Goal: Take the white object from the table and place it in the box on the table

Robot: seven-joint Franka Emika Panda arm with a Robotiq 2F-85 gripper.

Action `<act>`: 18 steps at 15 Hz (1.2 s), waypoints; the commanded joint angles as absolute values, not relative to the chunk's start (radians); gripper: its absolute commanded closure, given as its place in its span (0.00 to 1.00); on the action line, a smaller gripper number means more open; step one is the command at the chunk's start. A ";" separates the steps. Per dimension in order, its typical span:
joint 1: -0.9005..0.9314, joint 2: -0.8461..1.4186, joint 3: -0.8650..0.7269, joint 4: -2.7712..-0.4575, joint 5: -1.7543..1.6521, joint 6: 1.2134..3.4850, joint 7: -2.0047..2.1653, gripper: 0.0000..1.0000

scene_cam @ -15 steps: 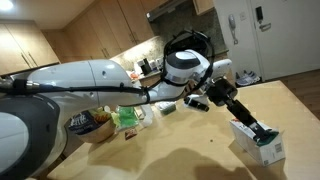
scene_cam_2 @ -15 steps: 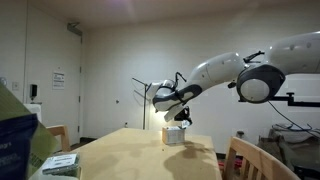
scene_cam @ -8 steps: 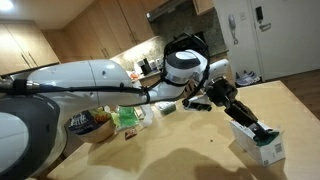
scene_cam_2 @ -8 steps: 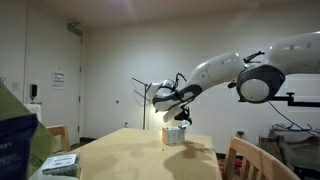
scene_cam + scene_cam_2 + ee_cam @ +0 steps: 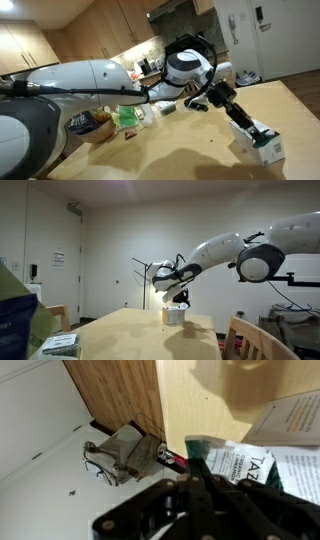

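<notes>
Now the arm reaches across the counter and its hand is down at the top of the white box with green print, which stands near the counter's far corner. In an exterior view the hand hangs right over the same box, touching it or all but touching it; I cannot tell which.

From the wrist view the two dark fingers are pressed together, with no gap between them. Just past their tips sits a small green-teal patch, the end of the printed white packet, at the open top of the box. Whether the fingers are pinching anything I cannot tell.

Snack bags lie on the counter behind the arm. The box's own panels are printed.
</notes>
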State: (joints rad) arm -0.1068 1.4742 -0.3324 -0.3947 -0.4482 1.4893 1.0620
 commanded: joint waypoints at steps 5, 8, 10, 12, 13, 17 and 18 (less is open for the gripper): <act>-0.111 1.417 -0.300 -0.457 -0.404 1.482 0.922 0.58; -0.113 1.415 -0.298 -0.453 -0.395 1.491 0.887 0.34; -0.114 1.417 -0.297 -0.454 -0.392 1.494 0.878 0.19; -0.114 1.418 -0.297 -0.457 -0.395 1.490 0.873 0.05; -0.114 1.417 -0.296 -0.459 -0.396 1.486 0.865 0.00; -0.109 1.413 -0.305 -0.456 -0.405 1.480 0.825 0.00; -0.107 1.412 -0.306 -0.450 -0.408 1.481 0.822 0.00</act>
